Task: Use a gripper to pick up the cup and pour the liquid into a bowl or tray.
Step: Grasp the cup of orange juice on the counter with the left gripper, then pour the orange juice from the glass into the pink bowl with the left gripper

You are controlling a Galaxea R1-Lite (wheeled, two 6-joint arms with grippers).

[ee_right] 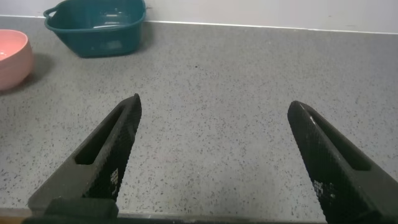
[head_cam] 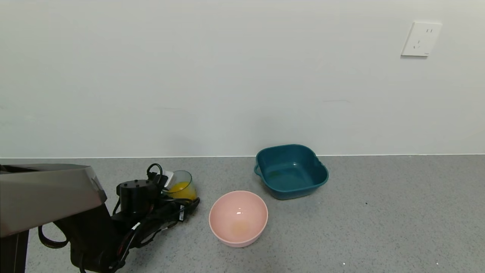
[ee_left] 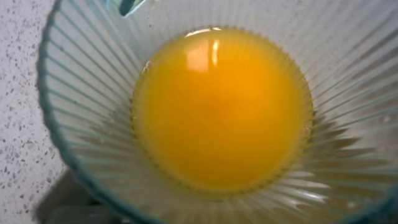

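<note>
The ribbed, translucent blue-green cup (head_cam: 182, 177) stands on the grey counter at the left and holds orange liquid (head_cam: 182, 189). My left gripper (head_cam: 177, 192) reaches it from the left. One white pad lies against its far side and a black finger against its near side, not yet shut on it. The left wrist view looks down into the cup (ee_left: 74, 124) at the liquid (ee_left: 221, 112); my fingers are hidden there. The pink bowl (head_cam: 227, 212) stands just right of the cup, with a faint orange film at its bottom. My right gripper (ee_right: 215, 102) hovers open and empty over bare counter.
A dark teal basin (head_cam: 291, 170) with side handles stands behind and to the right of the pink bowl, near the wall. It also shows in the right wrist view (ee_right: 96, 25), beside the bowl (ee_right: 9, 59). A grey metal housing (head_cam: 45, 193) fills the left foreground.
</note>
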